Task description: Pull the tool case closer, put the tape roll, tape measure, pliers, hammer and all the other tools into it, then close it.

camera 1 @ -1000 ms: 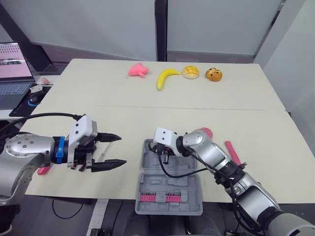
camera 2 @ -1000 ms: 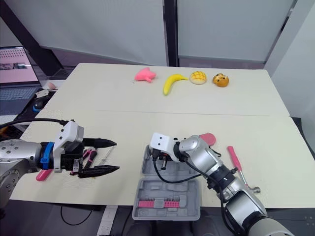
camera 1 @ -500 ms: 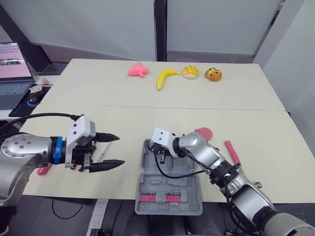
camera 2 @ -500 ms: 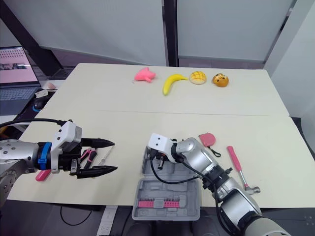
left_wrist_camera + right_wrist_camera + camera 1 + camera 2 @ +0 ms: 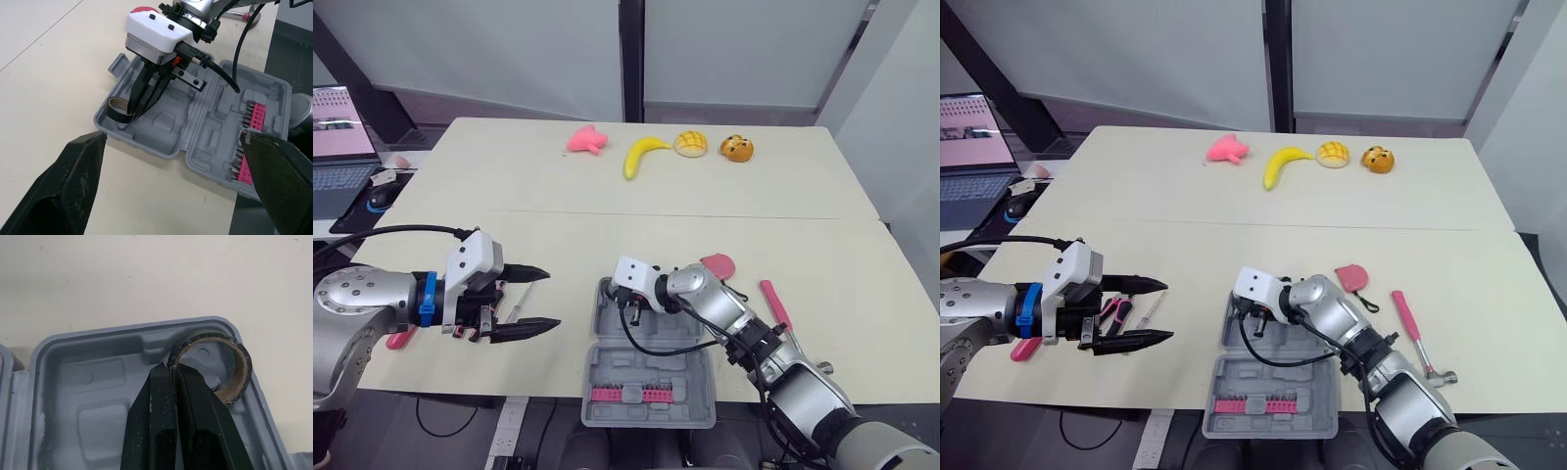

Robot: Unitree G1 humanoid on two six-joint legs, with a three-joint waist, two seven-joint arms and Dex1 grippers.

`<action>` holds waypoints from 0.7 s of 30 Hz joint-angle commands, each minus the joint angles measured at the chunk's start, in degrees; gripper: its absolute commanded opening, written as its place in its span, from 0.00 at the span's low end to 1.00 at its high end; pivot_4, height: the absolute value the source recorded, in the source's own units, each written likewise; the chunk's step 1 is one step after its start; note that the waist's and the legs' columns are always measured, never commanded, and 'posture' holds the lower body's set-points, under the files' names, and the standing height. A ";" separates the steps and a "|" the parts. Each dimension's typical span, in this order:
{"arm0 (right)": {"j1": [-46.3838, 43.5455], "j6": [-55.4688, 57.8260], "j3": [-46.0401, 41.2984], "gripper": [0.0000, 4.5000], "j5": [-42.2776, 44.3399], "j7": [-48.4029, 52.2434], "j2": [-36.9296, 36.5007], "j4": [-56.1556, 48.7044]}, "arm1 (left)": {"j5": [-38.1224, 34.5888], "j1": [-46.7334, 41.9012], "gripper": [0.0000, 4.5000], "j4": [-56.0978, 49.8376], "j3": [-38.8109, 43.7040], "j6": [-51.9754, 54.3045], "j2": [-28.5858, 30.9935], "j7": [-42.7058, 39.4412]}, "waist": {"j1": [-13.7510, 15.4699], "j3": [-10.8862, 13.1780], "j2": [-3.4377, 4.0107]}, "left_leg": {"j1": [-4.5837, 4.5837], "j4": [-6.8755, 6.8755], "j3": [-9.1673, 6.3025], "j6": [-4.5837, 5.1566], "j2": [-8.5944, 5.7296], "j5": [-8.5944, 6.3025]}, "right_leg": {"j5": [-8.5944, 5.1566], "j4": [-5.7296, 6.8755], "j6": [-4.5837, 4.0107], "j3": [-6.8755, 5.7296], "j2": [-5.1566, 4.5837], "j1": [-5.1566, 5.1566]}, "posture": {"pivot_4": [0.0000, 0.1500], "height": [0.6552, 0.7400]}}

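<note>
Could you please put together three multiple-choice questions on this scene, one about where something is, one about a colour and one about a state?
1. Where is the tape roll?
A. In a corner of the open tool case
B. Beside the banana
C. On the laptop

2. What colour is the handle of the hammer?
A. Blue
B. Pink
C. Yellow

3. How is the left gripper?
A. Shut on the hammer
B. Shut on the tape roll
C. Open, holding nothing

Answers:
1 A: the roll is in the case's corner, its wall pinched by the right gripper.
2 B: the handle lying beside the case is pink.
3 C: its fingers are spread wide with nothing between them.
</note>
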 commanded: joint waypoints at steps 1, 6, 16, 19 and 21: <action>-0.16 -0.37 1.09 0.01 -0.43 1.21 0.23 -0.16 | 0.29 0.34 1.00 -0.46 1.89 -1.17 0.71 -0.15 | -0.06 0.00 0.00 | 0.00 0.00 0.00 0.00 0.00 0.00 | 0.00 0.00 0.00 0.00 0.00 0.00 | 1.00 1.00; 0.12 -0.82 0.58 0.12 -0.51 1.14 0.38 -0.20 | 0.45 0.49 1.00 -0.38 1.62 -1.59 0.64 -0.16 | -0.10 0.00 0.00 | 0.00 -0.01 0.00 0.00 0.00 0.00 | 0.00 0.00 0.00 0.00 0.00 0.00 | 1.00 1.00; 0.07 -2.62 -0.66 0.25 0.88 1.53 0.56 -2.32 | 1.22 0.22 1.00 0.52 1.12 -2.47 0.54 -0.59 | -0.10 0.00 0.00 | 0.00 -0.01 0.00 0.00 0.00 0.00 | 0.00 0.00 0.00 0.00 0.00 -0.01 | 1.00 1.00; 0.20 -3.18 -0.91 0.25 1.14 1.69 0.24 -2.80 | 1.28 0.23 1.00 0.72 1.14 -2.66 0.59 -0.77 | -0.10 0.00 0.00 | 0.00 -0.01 0.00 0.00 0.00 0.00 | 0.00 0.00 0.00 0.00 0.00 -0.01 | 1.00 1.00; 0.49 -3.88 -1.44 0.25 1.47 1.44 0.24 -3.08 | 1.22 0.38 1.00 0.82 1.22 -2.86 0.65 -0.87 | -0.10 0.00 0.00 | 0.00 -0.01 0.00 0.00 0.00 0.00 | 0.00 -0.01 0.00 0.00 0.00 -0.01 | 1.00 1.00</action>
